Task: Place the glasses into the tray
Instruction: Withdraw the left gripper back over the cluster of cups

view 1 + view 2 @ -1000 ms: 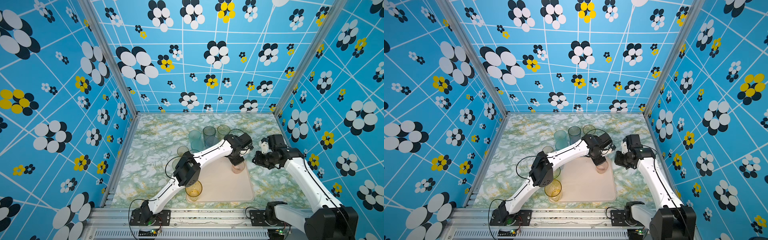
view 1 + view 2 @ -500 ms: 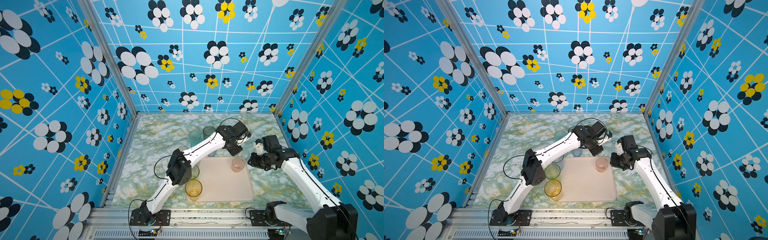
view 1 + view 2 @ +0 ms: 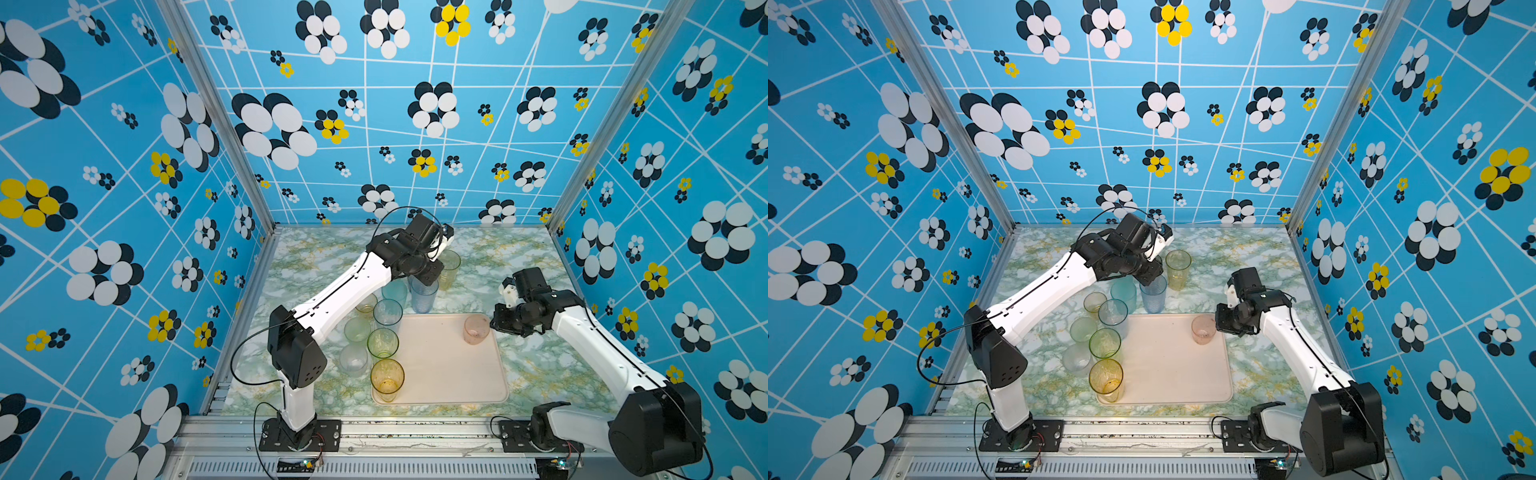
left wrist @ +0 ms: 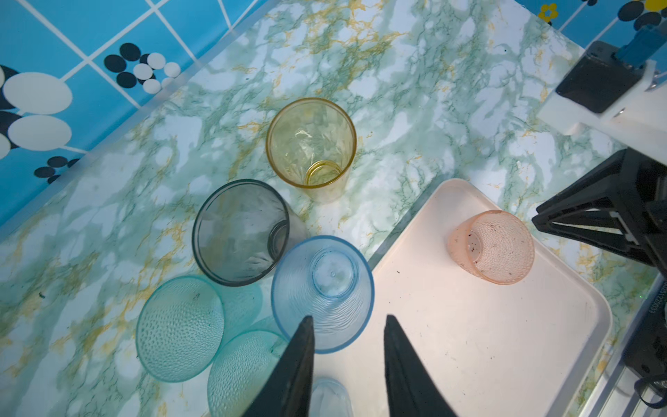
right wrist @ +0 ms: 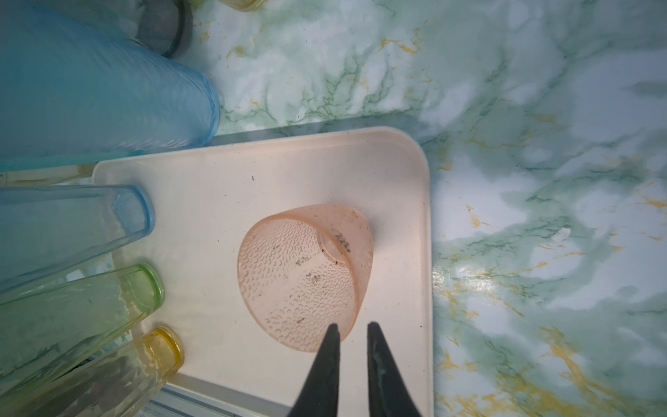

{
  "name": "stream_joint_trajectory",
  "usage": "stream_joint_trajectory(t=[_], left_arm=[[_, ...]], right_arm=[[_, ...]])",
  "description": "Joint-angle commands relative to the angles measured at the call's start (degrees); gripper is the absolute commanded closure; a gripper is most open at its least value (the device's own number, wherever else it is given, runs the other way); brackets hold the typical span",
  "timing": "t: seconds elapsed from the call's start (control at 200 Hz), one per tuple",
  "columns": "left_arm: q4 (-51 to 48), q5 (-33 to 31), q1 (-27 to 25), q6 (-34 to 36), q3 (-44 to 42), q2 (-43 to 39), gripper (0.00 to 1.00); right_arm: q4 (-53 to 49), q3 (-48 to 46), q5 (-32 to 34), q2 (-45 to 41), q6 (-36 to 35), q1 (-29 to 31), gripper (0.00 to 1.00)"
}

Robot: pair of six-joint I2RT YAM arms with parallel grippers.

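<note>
The cream tray [image 3: 440,374] [image 4: 487,335] [image 5: 288,173] lies at the front middle. A short pink glass [image 3: 476,329] [image 3: 1203,329] [image 4: 492,247] [image 5: 306,274] stands in it near its far right corner. My right gripper [image 3: 495,325] [image 3: 1219,322] [image 5: 352,325] sits beside that glass, open by a narrow gap with only tray showing between the tips. My left gripper [image 3: 428,279] [image 3: 1152,275] [image 4: 348,319] hangs open over a tall blue glass [image 3: 423,297] [image 4: 323,292] behind the tray, holding nothing. Amber [image 4: 312,144], grey [image 4: 242,233] and teal [image 4: 180,326] glasses stand nearby.
Several more glasses stand along the tray's left edge: a green one [image 3: 382,343], a clear one [image 3: 354,360] and an amber one [image 3: 387,380] at the front left corner. The marble table [image 3: 540,365] is walled by patterned blue panels on three sides.
My left gripper has let go of the pink glass in the tray and drawn back over the blue glass. The right gripper has edged toward the pink glass, its jaws narrowing.
</note>
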Motion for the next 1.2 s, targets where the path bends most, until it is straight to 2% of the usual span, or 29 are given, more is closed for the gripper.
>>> stream_joint_trajectory(t=[0.0, 0.315, 0.91, 1.2], left_arm=[[2.48, -0.77, 1.61, -1.57, -3.96, -3.35, 0.66], [4.85, -1.02, 4.81, -2.06, -9.97, -8.69, 0.66], [6.64, -1.05, 7.62, -2.06, -14.37, -11.81, 0.65], [7.06, -1.16, 8.72, -2.06, -16.13, -13.05, 0.65]], right_arm=[[0.79, 1.5, 1.34, 1.26, 0.79, 0.64, 0.83], [1.52, 2.75, 3.06, 4.14, 0.89, 1.26, 0.83], [1.53, 3.72, 4.53, 8.12, 0.81, 2.86, 0.84], [-1.06, 6.34, 11.36, 10.15, 1.06, 6.86, 0.91]])
